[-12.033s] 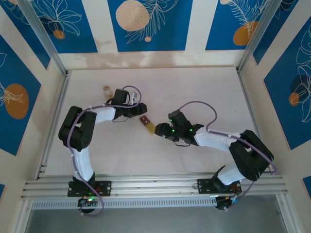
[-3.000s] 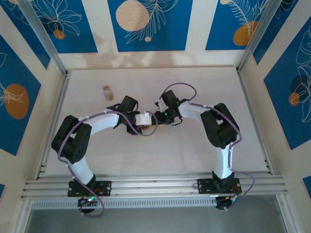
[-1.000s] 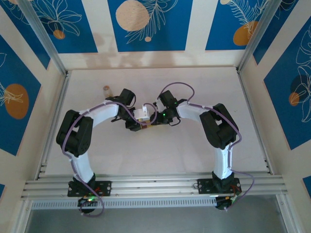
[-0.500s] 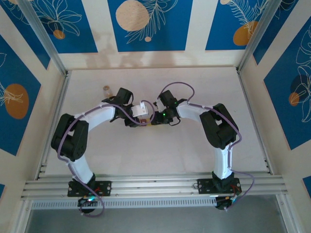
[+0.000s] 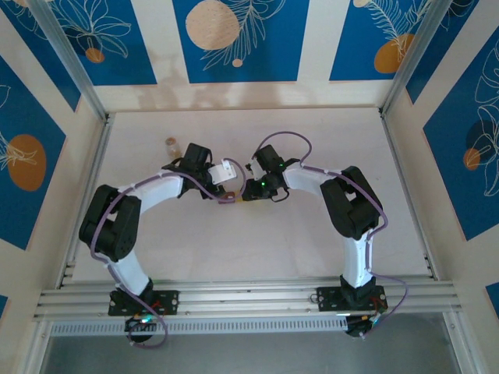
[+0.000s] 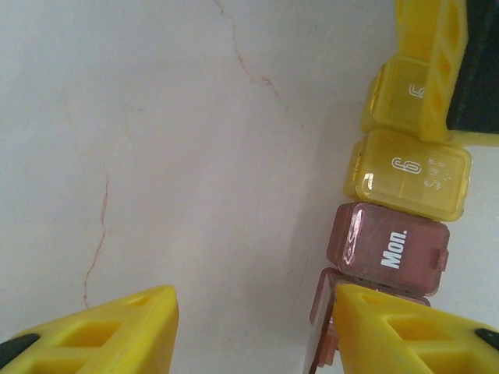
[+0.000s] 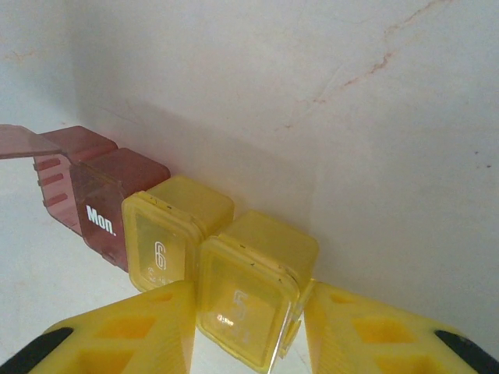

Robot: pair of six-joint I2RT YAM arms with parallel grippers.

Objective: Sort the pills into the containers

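Right hand (image 7: 248, 315): clenched on the yellow compartment marked 5 (image 7: 249, 273), one finger on each side wall.
Left hand (image 6: 253, 312): released, with the jaws standing apart over the bare surface (image 6: 156, 117) and nothing between them. One finger (image 6: 405, 335) sits just beside the end dark red compartment (image 7: 62, 167).
Task item: the pill organiser strip (image 6: 394, 214) lies on the surface between your two hands. It is a joined row: the 5, the yellow compartment marked 6 (image 7: 168, 226), the dark red Mon. compartment (image 7: 117, 202), then the end dark red one.
Lids: the end compartment's lid (image 7: 23, 140) stands lifted; the other three look closed. I cannot tell whether any pills are inside.
Step in hand (judged): opening compartments ahead of loading, with Mon. likely next.
Method: hold the grip on the 5 firm, since the strip would likely pivot about that end.
Method, lid: catch the Mon. lid at its free lip with one fingertip and lift it rather than shove it sideways.
Risk: you could knock the lifted lid shut or drag the strip.
Writing: "Mon." is in white on dark red. "6" and "5" are moulded on the yellow lids. The small marks beside the 6 are unreadable, and no brand is visible.
Other: a small vial (image 5: 171, 146) stands well apart from the strip, on the left arm's side; its contents are too small to tell.
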